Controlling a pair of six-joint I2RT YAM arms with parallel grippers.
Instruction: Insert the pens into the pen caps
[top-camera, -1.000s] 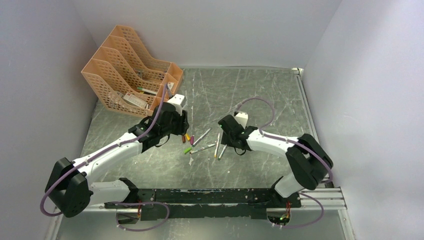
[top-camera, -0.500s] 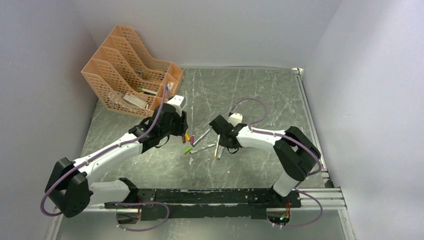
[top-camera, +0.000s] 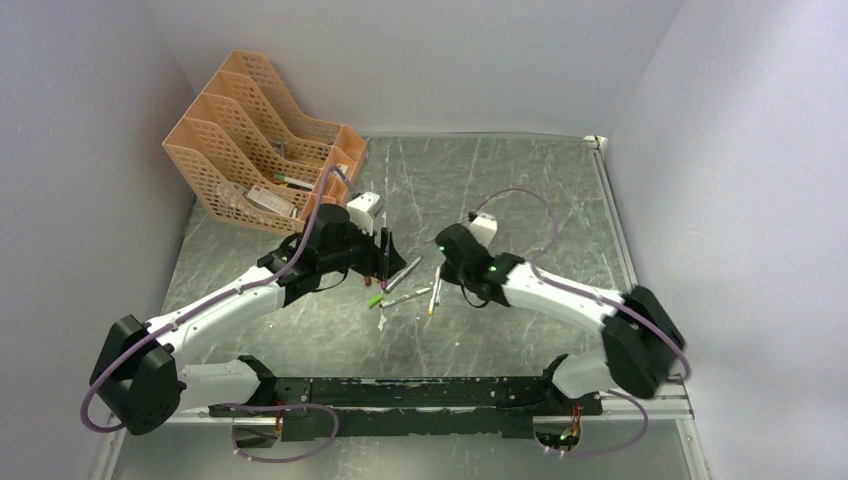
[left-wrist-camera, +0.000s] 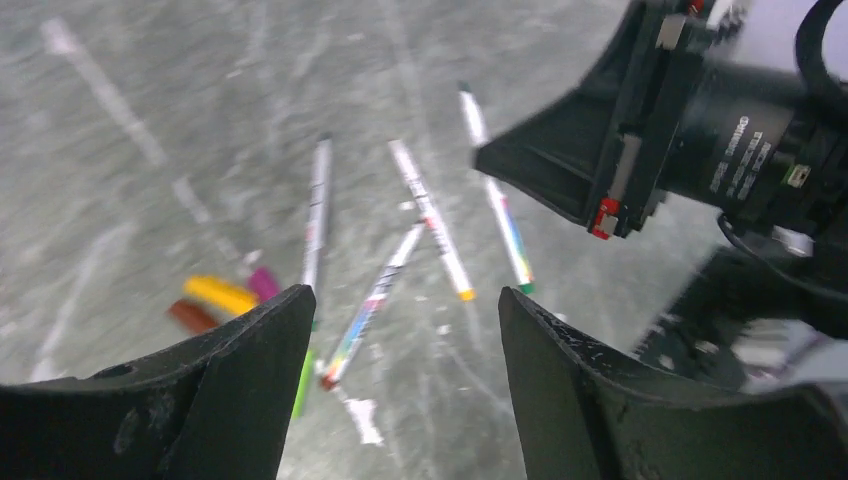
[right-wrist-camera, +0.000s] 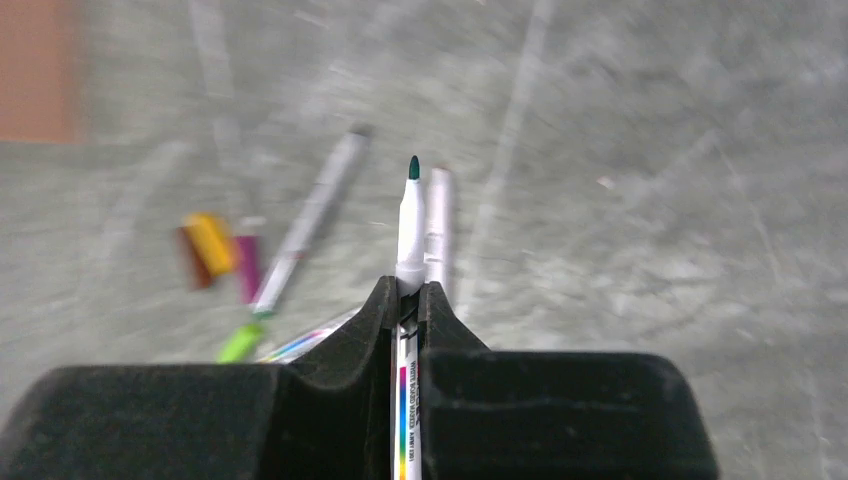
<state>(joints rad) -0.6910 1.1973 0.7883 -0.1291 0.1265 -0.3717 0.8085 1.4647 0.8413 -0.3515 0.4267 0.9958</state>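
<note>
Right end effector (right-wrist-camera: 408, 296) around rainbow-striped pen (right-wrist-camera: 410, 235)

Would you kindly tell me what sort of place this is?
Probably an enclosed robot test bench: plain white walls box in a scratched grey table, and a left arm and right arm sit on its near rail.

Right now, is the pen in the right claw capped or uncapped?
Uncapped. In the right wrist view the pen held by the right claw ends in a bare green tip, with no cap on it.
</note>
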